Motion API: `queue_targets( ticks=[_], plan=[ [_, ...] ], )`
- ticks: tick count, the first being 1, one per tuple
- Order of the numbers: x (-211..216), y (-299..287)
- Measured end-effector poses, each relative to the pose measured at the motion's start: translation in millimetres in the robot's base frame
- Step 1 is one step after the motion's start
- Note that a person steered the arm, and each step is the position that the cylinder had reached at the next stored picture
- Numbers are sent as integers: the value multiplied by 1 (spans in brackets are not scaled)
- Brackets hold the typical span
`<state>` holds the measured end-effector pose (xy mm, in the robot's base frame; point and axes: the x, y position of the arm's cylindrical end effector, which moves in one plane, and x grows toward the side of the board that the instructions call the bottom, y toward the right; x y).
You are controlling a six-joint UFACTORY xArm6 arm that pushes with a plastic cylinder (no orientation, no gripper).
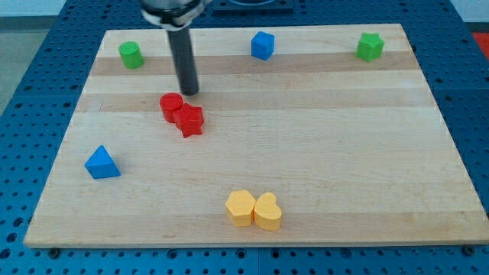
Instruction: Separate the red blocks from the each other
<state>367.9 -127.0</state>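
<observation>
Two red blocks touch each other left of the board's centre: a red cylinder [171, 106] and a red star-shaped block [189, 120] just to its lower right. My tip [189, 92] rests on the board just above and slightly right of the red cylinder, a small gap away from both red blocks.
A green cylinder [131, 54] sits at the top left, a blue block [262, 45] at the top middle, a green star-like block [370, 46] at the top right. A blue triangle [102, 163] lies at the left. Two yellow blocks [241, 208] [267, 211] touch near the bottom edge. The wooden board [344, 153] lies on a blue perforated table.
</observation>
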Motion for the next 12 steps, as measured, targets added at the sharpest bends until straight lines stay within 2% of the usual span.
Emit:
queue_targets(
  ticks=[1, 4, 5, 6, 8, 9, 12],
  plan=[
    [32, -21],
    [126, -22],
    [131, -22],
    [122, -22],
    [64, -22],
    [49, -22],
    [55, 77]
  ],
)
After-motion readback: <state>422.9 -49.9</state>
